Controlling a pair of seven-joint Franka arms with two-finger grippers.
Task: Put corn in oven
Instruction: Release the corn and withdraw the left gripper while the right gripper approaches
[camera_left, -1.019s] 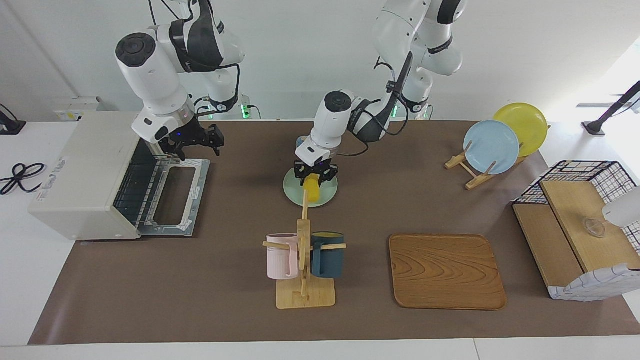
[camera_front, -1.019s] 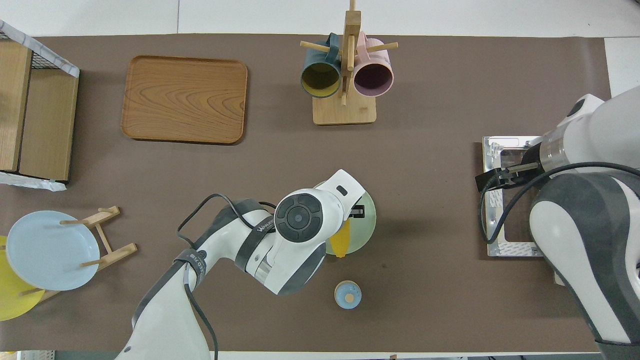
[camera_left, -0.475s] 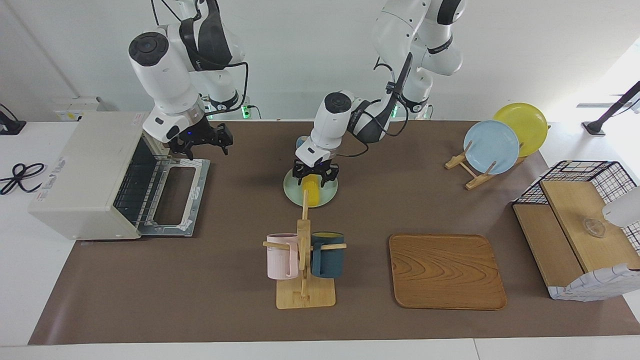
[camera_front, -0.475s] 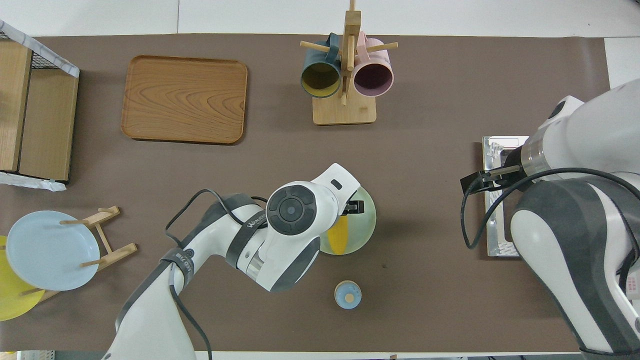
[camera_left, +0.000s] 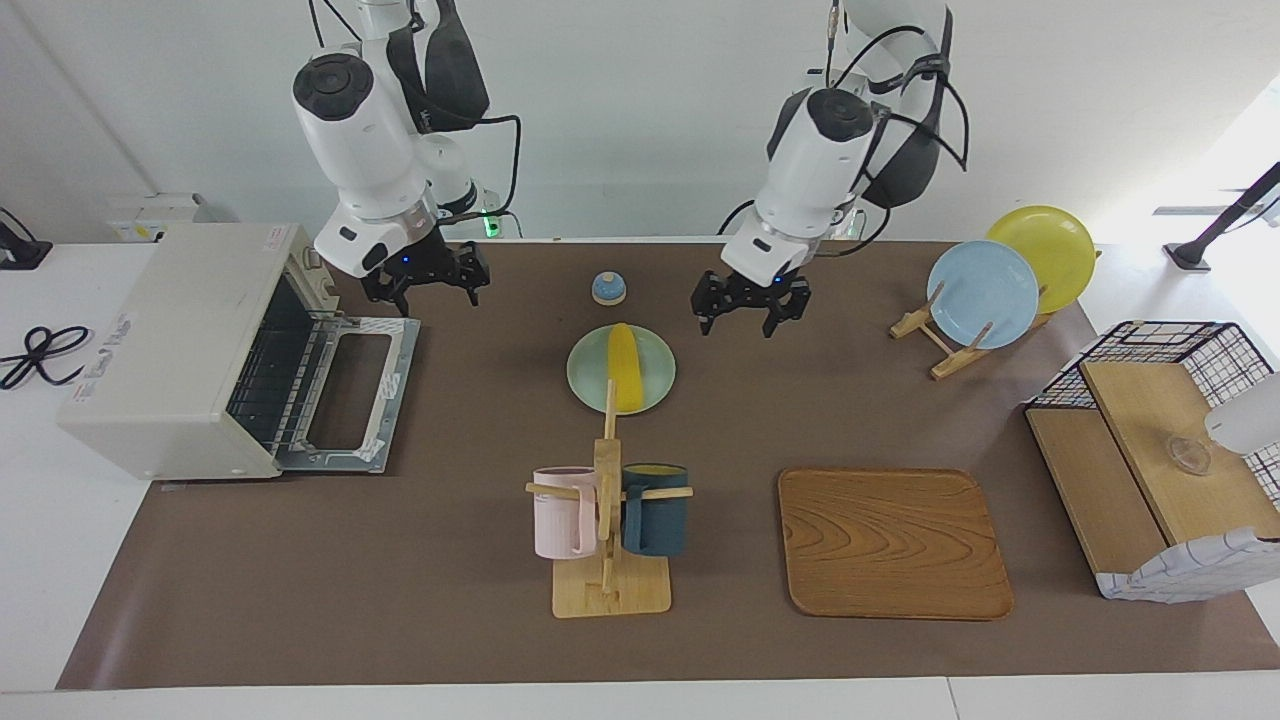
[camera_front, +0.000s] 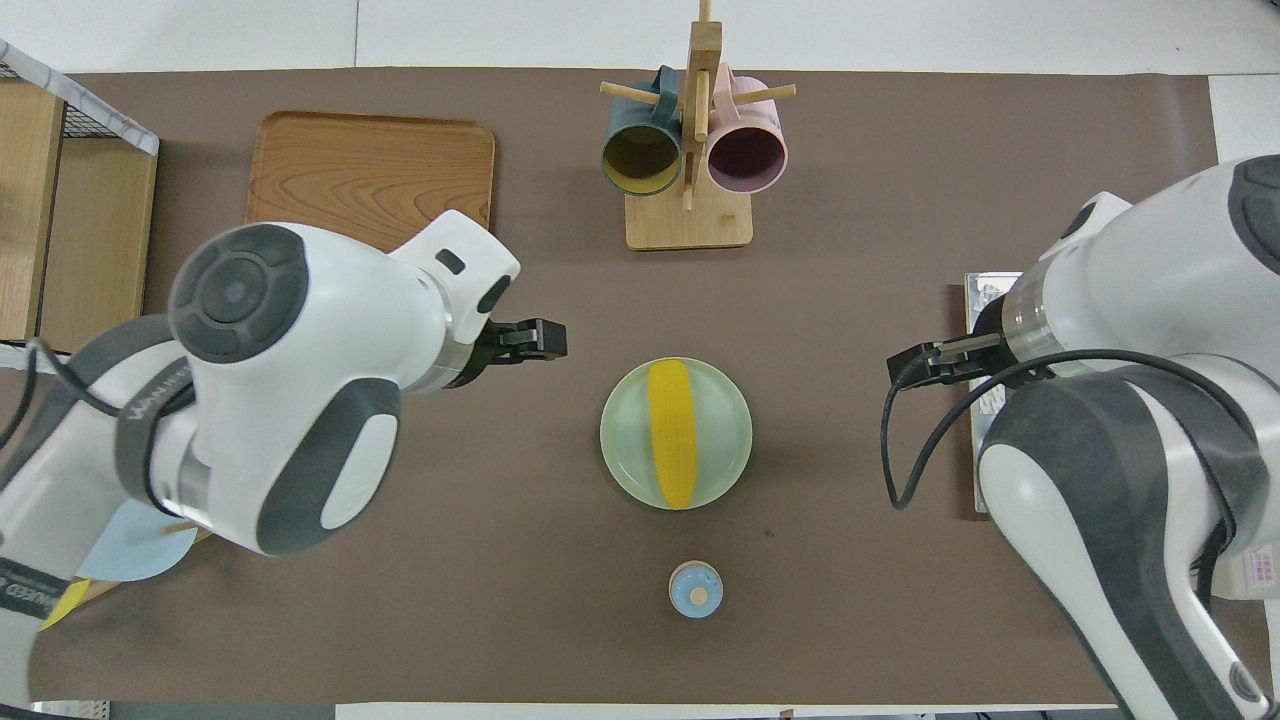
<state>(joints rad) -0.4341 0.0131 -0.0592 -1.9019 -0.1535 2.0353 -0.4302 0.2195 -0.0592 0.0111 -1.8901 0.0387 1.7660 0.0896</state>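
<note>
Corn lies untouched on the pale green plate mid-surface. Left gripper hangs over bare brown mat beside the plate, fingers wide, holding nothing. Right gripper hovers by the oven door's near edge, fingers wide, empty. The dropped door leaves the oven mouth open.

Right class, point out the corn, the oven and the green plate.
corn (camera_front: 672, 432): overhead view, middle of the cob.
oven (camera_left: 180, 330): facing view, top panel.
green plate (camera_front: 725, 440): overhead view, bare part beside the cob.
</note>
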